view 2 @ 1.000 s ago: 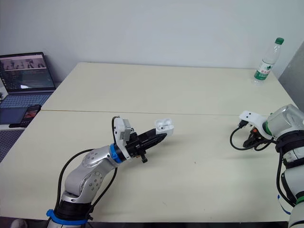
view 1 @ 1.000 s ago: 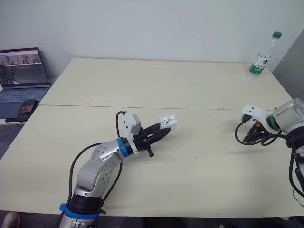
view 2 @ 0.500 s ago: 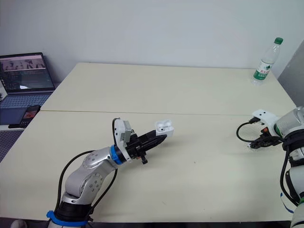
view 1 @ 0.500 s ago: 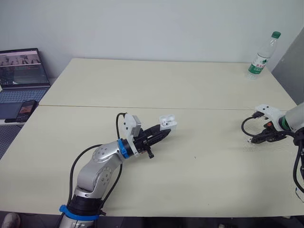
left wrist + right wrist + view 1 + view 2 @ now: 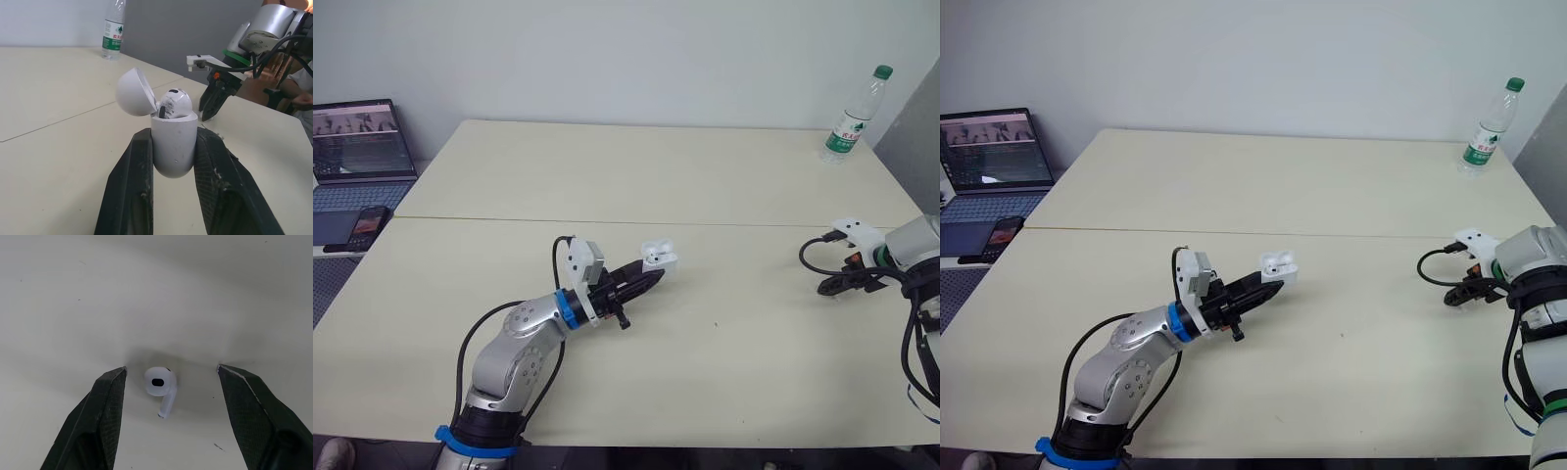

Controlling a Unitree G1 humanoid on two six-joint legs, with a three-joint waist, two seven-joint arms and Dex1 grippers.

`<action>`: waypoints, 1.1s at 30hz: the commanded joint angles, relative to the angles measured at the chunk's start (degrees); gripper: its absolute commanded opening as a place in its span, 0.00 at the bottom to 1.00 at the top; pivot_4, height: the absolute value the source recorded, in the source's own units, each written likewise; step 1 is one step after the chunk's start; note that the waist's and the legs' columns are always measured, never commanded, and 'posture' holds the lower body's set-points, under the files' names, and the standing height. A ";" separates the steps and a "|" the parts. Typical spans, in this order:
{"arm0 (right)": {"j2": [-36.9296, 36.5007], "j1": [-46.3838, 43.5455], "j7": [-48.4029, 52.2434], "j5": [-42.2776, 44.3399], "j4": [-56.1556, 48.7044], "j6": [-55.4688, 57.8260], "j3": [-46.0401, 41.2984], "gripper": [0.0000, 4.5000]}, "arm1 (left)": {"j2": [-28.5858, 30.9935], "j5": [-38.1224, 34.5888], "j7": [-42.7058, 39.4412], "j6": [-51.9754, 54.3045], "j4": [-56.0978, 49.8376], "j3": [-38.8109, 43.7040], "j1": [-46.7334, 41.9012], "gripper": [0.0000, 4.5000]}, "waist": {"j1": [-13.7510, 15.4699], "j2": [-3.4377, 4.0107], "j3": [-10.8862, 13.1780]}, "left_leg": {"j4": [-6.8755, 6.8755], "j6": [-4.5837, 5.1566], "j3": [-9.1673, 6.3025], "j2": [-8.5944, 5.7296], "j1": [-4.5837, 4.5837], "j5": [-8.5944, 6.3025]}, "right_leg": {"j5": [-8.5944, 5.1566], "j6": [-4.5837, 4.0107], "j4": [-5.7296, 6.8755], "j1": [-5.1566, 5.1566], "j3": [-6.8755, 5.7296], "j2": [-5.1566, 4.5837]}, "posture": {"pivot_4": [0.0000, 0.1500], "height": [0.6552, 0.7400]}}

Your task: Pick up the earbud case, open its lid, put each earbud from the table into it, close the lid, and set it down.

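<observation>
With its lid [image 5: 134, 92] open and one white earbud [image 5: 175, 104] seated, the small glossy white earbud case [image 5: 174, 147] sits clamped in the left pincer [image 5: 646, 277], while the right pincer [image 5: 171, 367], spread wide, straddles the second earbud [image 5: 159, 383] on the pale desk [image 5: 73, 293], leaving insertion, closing and set-down.

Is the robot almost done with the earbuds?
About halfway. The left end effector holds the earbud case, lid open, the first earbud inside. The open right end effector hovers over the second earbud on the table. Left: grab it, insert it, close the lid, set it down.
</observation>
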 commanded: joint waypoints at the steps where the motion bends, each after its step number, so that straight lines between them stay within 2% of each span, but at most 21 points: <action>1: -0.83 -0.20 -0.22 0.44 -1.75 -0.29 -0.31 0.68 | 0.13 0.32 -0.86 -1.82 -1.29 -0.11 -0.28 0.17 | 0.00 0.00 0.00 | 0.00 0.00 0.01 0.00 0.00 0.00 | 0.00 0.00 0.00 0.00 0.00 0.00 | 1.00 1.00; 3: -0.80 0.14 0.06 0.52 -2.31 -0.06 -0.09 0.68 | 0.13 0.52 -0.98 -2.00 -0.95 0.01 -0.53 0.17 | -0.01 0.00 0.00 | 0.00 0.00 0.01 0.00 0.00 0.00 | 0.00 0.00 0.00 0.00 0.00 0.00 | 1.00 1.00; 6: -0.74 0.57 0.17 0.65 -3.20 0.07 -0.01 0.55 | 0.04 0.73 -1.16 -2.09 -0.83 0.12 -0.60 0.17 | -0.01 0.00 0.00 | 0.00 0.00 -0.01 0.01 0.00 0.00 | 0.00 0.00 0.00 0.00 -0.01 0.01 | 1.00 1.00; 12: -0.90 0.93 0.69 1.02 -4.72 0.68 0.11 0.06 | -0.25 0.44 -1.17 -1.97 -0.67 0.38 -0.88 0.17 | -0.01 0.00 0.00 | 0.00 0.00 -0.01 0.01 0.00 0.00 | 0.00 0.01 0.00 0.00 -0.01 0.01 | 1.00 1.00; 13: -1.03 1.03 0.82 1.13 -5.12 0.86 0.17 0.01 | -0.28 0.39 -1.17 -1.99 -0.62 0.38 -0.93 0.17 | 0.00 0.00 0.00 | 0.00 0.00 -0.01 0.01 0.00 0.00 | 0.00 0.01 0.00 0.00 -0.01 0.01 | 1.00 1.00; 22: -2.60 2.15 1.73 2.49 -9.29 1.51 0.01 0.01 | -0.77 0.17 -1.39 -1.97 0.18 0.34 -1.48 0.17 | 0.00 0.00 0.00 | 0.00 0.00 -0.02 0.01 -0.01 0.00 | 0.00 0.01 0.00 0.00 -0.01 0.01 | 1.00 1.00; 25: -2.89 2.03 0.37 3.25 -10.18 -1.27 -1.63 0.14 | -0.85 0.13 -1.45 -1.97 0.15 0.26 -1.41 0.17 | -0.01 0.00 0.00 | 0.00 0.00 -0.02 0.01 -0.01 0.00 | 0.00 0.01 0.00 0.00 -0.01 0.01 | 1.00 1.00; 33: -9.27 1.32 2.25 3.35 -8.88 -9.60 -2.54 0.78 | -0.68 0.20 -1.59 -1.98 -0.08 0.14 -0.87 0.17 | 0.08 0.02 0.03 | -0.01 0.00 -0.02 -0.01 -0.02 0.00 | -0.01 0.02 -0.04 0.00 -0.02 0.00 | 1.00 1.00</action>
